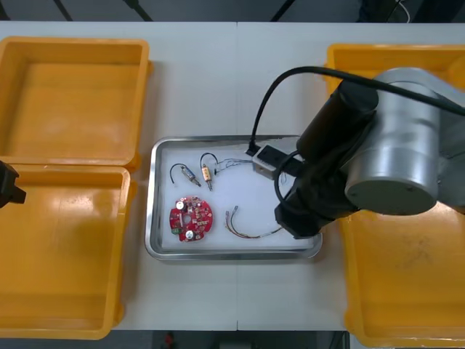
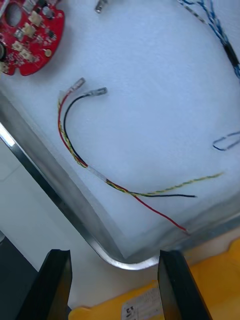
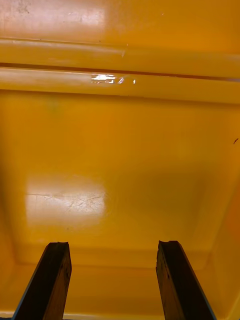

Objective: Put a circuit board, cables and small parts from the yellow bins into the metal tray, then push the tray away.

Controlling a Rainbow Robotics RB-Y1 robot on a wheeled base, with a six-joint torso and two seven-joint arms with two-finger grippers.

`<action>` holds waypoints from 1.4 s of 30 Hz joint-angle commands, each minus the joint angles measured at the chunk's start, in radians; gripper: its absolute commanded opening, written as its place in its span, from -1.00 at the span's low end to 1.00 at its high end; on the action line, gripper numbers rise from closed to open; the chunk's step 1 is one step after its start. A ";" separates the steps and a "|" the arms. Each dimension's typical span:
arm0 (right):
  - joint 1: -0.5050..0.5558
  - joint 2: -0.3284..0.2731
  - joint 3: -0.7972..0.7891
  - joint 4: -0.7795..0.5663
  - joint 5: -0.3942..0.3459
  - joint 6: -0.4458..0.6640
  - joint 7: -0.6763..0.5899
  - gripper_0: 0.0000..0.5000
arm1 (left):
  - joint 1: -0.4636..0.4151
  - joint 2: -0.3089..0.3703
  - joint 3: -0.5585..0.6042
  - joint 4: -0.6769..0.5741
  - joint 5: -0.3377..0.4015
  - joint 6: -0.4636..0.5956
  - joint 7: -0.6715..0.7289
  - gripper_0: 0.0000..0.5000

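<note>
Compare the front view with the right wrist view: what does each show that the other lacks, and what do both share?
Front view: all four yellow bins, and the left gripper at the table's left edge over the left bins. Right wrist view: the right gripper, its fingers open, over a tray corner beside a bin. Both: the metal tray, the red circuit board, the red and yellow cable and the blue and white cable.

table (image 1: 218, 80): light, matte; a bare strip of it lies just below the right gripper (image 2: 114, 253).
table seam (image 1: 237, 87): thin straight line, near edge to far edge, left of the right gripper.
floor (image 1: 218, 9): dark band beyond the far edge, well apart from the right gripper.
</note>
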 commanded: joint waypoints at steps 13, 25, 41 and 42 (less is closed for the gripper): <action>-0.178 0.191 0.351 0.218 0.131 -0.210 0.274 1.00 | 0.035 0.043 0.034 -0.022 -0.016 -0.016 0.045 1.00; -0.193 0.246 0.440 0.262 0.160 -0.221 0.278 1.00 | 0.035 0.043 0.034 -0.022 -0.016 -0.016 0.045 1.00; -0.188 0.286 0.531 0.262 0.236 -0.221 0.269 1.00 | 0.035 0.043 0.034 -0.022 -0.016 -0.016 0.045 1.00; -0.187 0.288 0.534 0.262 0.242 -0.223 0.269 1.00 | 0.035 0.043 0.034 -0.022 -0.016 -0.016 0.045 1.00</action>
